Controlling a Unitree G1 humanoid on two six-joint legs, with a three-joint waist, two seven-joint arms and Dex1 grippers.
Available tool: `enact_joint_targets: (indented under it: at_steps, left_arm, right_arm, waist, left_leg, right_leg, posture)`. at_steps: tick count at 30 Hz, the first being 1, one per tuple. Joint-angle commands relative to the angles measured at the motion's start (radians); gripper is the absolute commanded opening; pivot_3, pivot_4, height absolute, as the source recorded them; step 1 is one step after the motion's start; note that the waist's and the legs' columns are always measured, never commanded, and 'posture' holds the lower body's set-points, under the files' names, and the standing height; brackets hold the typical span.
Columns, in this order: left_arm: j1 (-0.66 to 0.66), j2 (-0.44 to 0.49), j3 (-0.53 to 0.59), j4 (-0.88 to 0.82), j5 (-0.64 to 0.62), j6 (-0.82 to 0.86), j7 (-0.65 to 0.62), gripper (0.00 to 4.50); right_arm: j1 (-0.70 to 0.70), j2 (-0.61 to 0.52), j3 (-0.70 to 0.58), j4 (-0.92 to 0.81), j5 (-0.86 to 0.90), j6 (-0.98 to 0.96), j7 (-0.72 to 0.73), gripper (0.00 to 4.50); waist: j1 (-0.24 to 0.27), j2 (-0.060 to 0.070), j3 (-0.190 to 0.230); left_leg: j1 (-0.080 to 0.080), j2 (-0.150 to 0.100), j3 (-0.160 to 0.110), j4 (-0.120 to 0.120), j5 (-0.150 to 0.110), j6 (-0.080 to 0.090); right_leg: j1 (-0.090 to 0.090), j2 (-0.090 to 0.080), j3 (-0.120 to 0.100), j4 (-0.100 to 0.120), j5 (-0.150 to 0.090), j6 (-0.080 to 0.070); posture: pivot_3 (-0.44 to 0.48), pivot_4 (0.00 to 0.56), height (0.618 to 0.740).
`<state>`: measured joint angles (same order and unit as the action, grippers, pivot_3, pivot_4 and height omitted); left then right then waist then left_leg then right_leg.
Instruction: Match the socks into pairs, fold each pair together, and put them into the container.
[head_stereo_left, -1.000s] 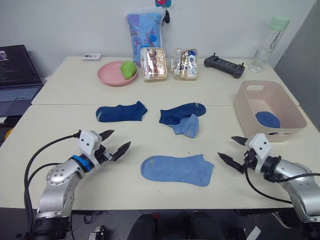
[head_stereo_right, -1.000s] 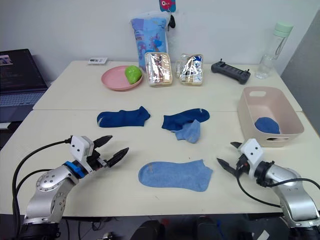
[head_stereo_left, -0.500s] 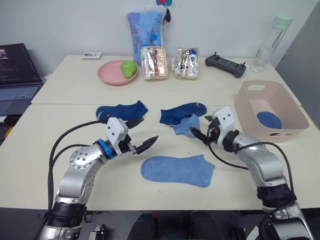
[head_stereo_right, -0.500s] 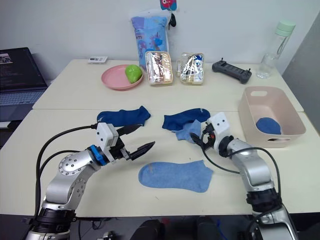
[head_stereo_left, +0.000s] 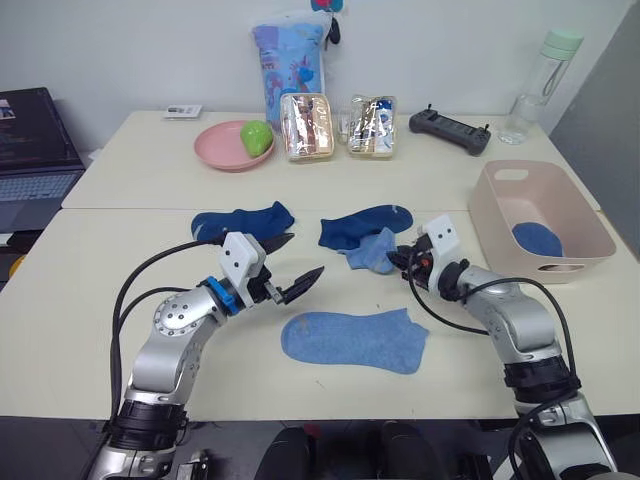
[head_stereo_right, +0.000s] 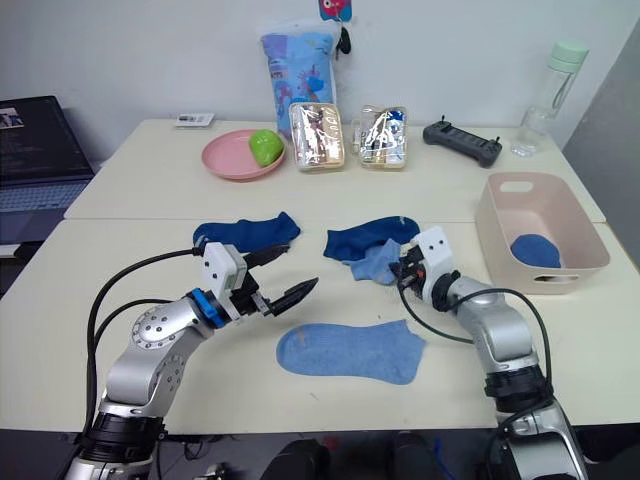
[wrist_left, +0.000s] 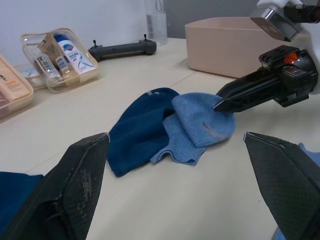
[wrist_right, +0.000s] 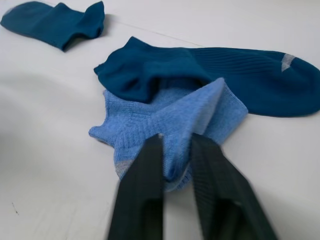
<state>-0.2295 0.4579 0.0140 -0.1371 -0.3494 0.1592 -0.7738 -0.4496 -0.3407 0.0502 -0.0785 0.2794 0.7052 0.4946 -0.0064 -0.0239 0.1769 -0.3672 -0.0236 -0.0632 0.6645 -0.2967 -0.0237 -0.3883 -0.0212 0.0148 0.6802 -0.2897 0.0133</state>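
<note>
Four socks lie on the table. A dark navy sock is left of centre and a second dark navy sock is in the middle. A crumpled light blue sock overlaps its near edge, and a flat light blue sock lies nearer to me. My right gripper is shut on the crumpled light blue sock, with a fold of fabric pinched between its fingers. My left gripper hovers open, just left of the flat sock. The pink container at the right holds a blue sock bundle.
Along the back stand a pink plate with a green object, two clear pouches, a blue bag, a black controller and a water bottle. A laptop sits at the far left.
My right arm swung in from the front right edge to the crumpled light blue sock and shut on it. My left arm moved toward the centre, still open.
</note>
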Motion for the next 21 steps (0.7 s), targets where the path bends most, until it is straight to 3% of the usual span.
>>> enact_joint_targets:
  at_steps: [1, 11, 21]
  left_arm:
    - [-0.017, -0.005, -0.005, -0.006, 0.005, 0.003, 0.008, 4.50]
    - [-0.080, -0.004, -0.081, 0.063, 0.062, -0.014, -0.046, 4.50]
    - [-0.293, -0.057, -0.264, 0.362, 0.231, -0.170, -0.153, 4.50]
  right_arm:
    - [-0.020, -0.022, -0.063, -0.087, 0.039, 0.026, -0.004, 0.03]
    - [0.125, -0.168, -0.218, -0.390, 0.212, 0.263, 0.031, 0.03]
    - [0.229, -0.270, -0.376, -0.501, 0.374, 0.391, 0.045, 0.03]
  waist:
    - [0.000, 0.000, 0.000]
    - [0.004, 0.000, 0.000]
    - [0.002, 0.000, 0.000]
  left_leg:
    - [0.000, 0.000, 0.000, 0.000, 0.000, 0.000]
    - [-0.001, 0.000, 0.000, 0.000, 0.000, 0.000]
    - [0.000, -0.001, 0.000, 0.000, 0.000, 0.000]
  right_leg:
    - [0.000, 0.000, 0.000, 0.000, 0.000, 0.000]
    - [0.000, 0.000, 0.000, -0.001, 0.000, 0.000]
    - [0.001, 0.000, 0.000, 0.000, 0.000, 0.000]
  posture:
    - [0.000, 0.150, 0.740]
    - [0.000, 0.150, 0.740]
    - [0.000, 0.150, 0.740]
